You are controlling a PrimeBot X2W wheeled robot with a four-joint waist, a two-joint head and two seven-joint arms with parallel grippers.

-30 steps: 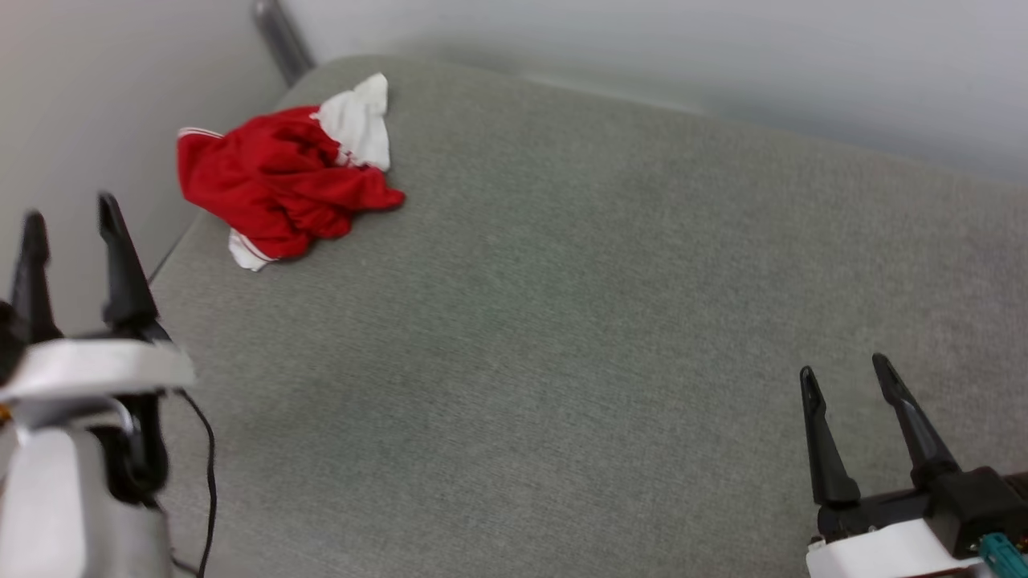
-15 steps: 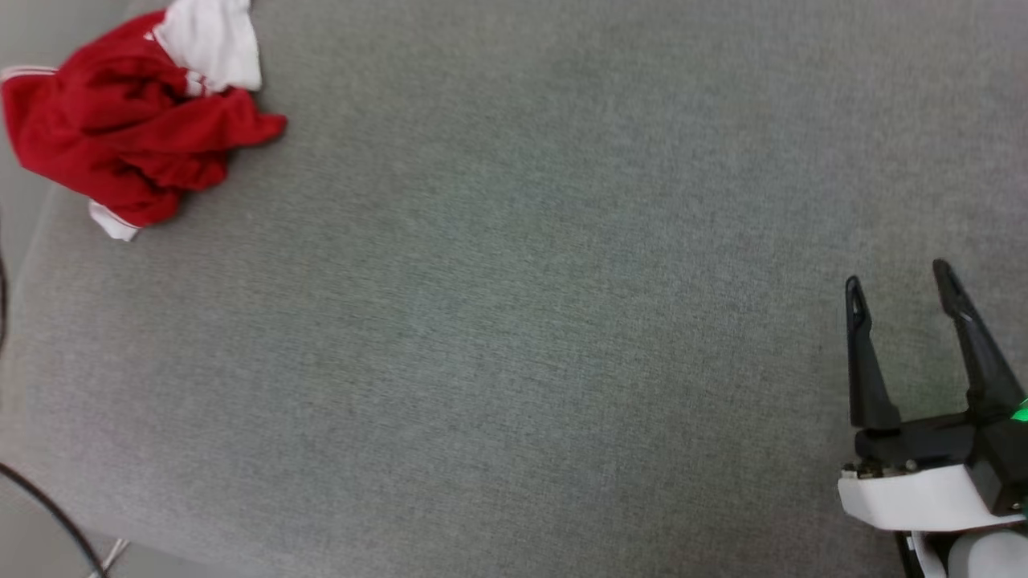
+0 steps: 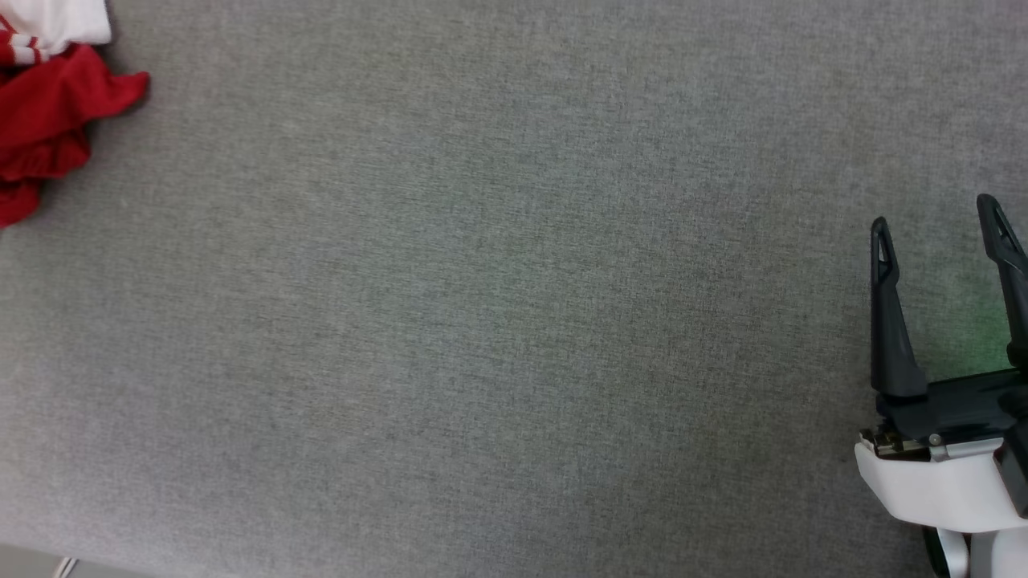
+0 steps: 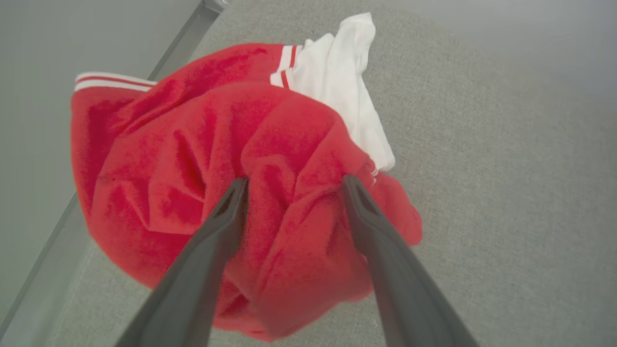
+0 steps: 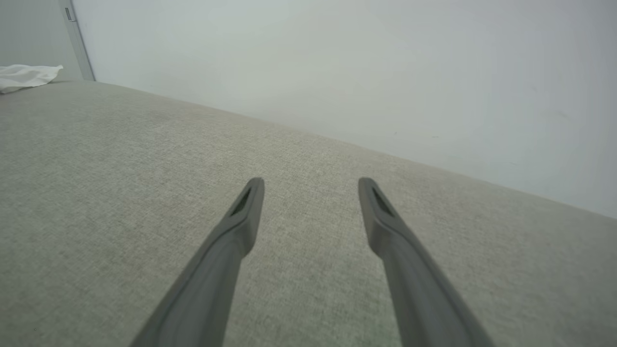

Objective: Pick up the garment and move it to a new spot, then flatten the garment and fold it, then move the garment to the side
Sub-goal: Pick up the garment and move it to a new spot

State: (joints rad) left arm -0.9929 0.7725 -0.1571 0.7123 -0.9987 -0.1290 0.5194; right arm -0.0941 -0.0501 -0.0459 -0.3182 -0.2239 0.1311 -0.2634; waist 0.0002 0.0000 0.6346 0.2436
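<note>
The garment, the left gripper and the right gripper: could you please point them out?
garment [image 4: 202, 159], left wrist view, crumpled red body.
left gripper [image 4: 295, 180], left wrist view, midway between fingertips.
right gripper [image 3: 933, 210], head view, midway between fingertips.

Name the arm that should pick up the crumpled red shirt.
Left. The left claw is open and close above the garment, while the right claw sits open over bare grey cushion, far across from it.
</note>
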